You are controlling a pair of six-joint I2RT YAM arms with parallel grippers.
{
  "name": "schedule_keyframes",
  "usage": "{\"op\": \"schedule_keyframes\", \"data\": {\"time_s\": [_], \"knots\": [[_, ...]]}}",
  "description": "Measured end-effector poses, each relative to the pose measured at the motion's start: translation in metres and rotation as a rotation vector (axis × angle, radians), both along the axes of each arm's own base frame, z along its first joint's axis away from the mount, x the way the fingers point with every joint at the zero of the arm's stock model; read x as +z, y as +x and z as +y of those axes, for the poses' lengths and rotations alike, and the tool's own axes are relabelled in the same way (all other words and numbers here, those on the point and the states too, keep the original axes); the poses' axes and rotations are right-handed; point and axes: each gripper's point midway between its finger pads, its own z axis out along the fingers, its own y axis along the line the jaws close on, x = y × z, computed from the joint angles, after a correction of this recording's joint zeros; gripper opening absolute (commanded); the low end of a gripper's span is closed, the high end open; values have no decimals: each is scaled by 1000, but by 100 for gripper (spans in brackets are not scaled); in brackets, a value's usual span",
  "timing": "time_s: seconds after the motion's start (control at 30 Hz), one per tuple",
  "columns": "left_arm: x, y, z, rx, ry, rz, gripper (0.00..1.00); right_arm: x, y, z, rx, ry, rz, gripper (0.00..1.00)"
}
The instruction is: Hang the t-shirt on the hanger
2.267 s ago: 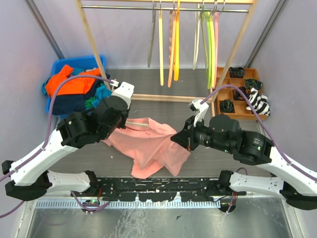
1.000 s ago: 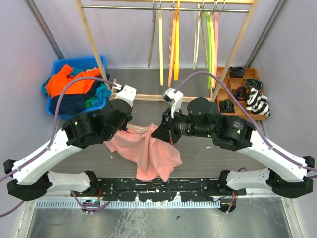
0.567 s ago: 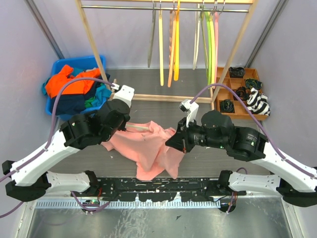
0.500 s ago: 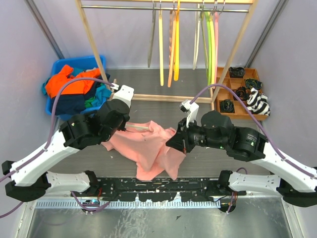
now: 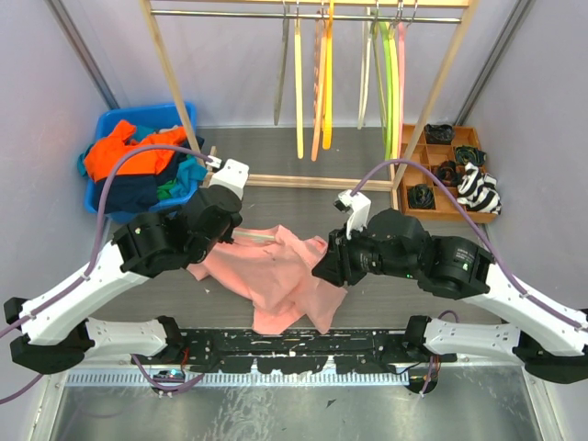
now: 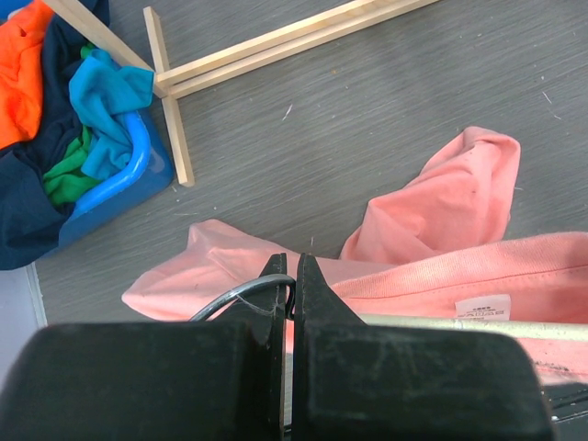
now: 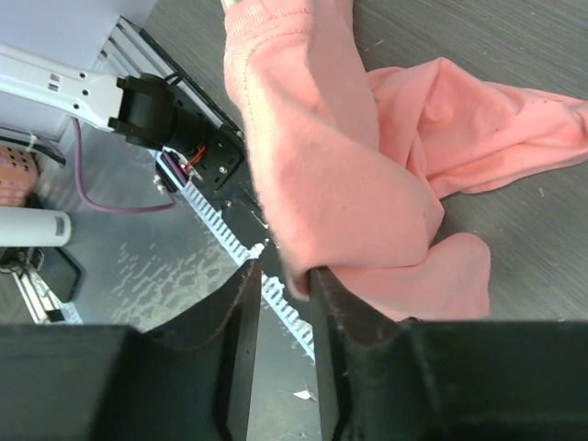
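The salmon-pink t-shirt (image 5: 276, 276) hangs in the air between my two arms. My left gripper (image 6: 294, 262) is shut on the dark wire hook (image 6: 237, 299) of the hanger. The hanger's pale bar (image 6: 441, 322) runs right, under the shirt's collar and label. In the top view a short piece of that bar (image 5: 257, 236) shows by the left wrist. My right gripper (image 7: 283, 271) hovers over the shirt's right side with its jaws parted. A fold of the t-shirt (image 7: 322, 165) drapes against the right finger (image 7: 335, 308), and a gap shows beside the other finger.
A blue bin (image 5: 104, 122) of orange, navy and teal clothes sits at the back left. The wooden rack's base bar (image 5: 303, 181) crosses behind the shirt, with coloured hangers (image 5: 322, 83) hung above. A wooden tray (image 5: 421, 171) of socks stands at the back right.
My right arm swung from the shirt's middle back to the right, dragging the cloth, then its jaws parted and loosened on the fold. The left gripper stayed shut on the hook.
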Motion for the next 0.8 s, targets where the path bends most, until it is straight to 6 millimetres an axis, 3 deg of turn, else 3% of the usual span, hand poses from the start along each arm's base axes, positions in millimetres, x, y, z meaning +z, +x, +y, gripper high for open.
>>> {"op": "schedule_keyframes", "data": {"time_s": [0.1,0.23,0.47,0.8], "knots": [[0,0,0,-1,1,1,0,2,0,-5,-11,-10,-2,43],[-1,0,-1,-5,3,3,0,20,2,-7,-20,8,-27,44],[-5,-2,-4,-24,7,18,0,55,17,12,-12,24,-91,46],[-17,-7,-11,-81,14,52,0,47,44,45,-1,-90,-138,52]]}}
